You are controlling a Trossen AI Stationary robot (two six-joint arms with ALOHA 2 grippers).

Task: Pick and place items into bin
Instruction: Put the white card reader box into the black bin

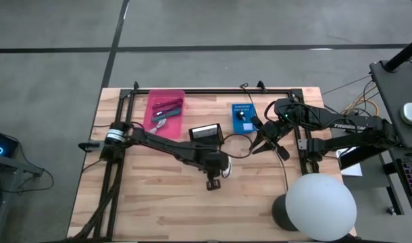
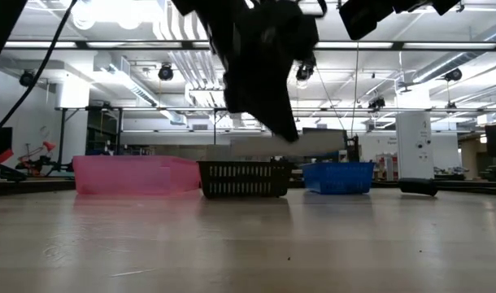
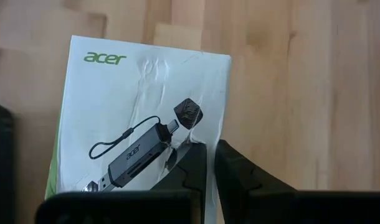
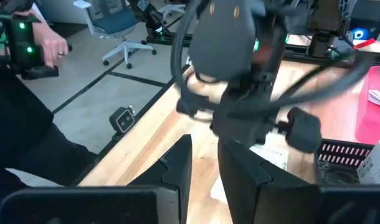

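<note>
Left claw [image 3: 210, 171] is pinched shut on the edge of a white Acer card-reader packet [image 3: 140, 118], held just above the wooden tabletop [image 1: 159, 209] at mid-table, near side of the black basket [image 1: 206, 133]. Pen-like sticks [image 1: 167, 106] already lie in the pink bin [image 1: 152, 101] at the far left; a small dark knob [image 1: 242, 117] sits in the blue bin [image 1: 234, 125]. Right claw [image 4: 204, 163] hangs right of centre by the blue bin, fingers a narrow gap apart, nothing visible between them.

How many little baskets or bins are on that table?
3, in a row along the far edge: a pink bin at left, a black basket in the middle, a blue bin at right.
</note>
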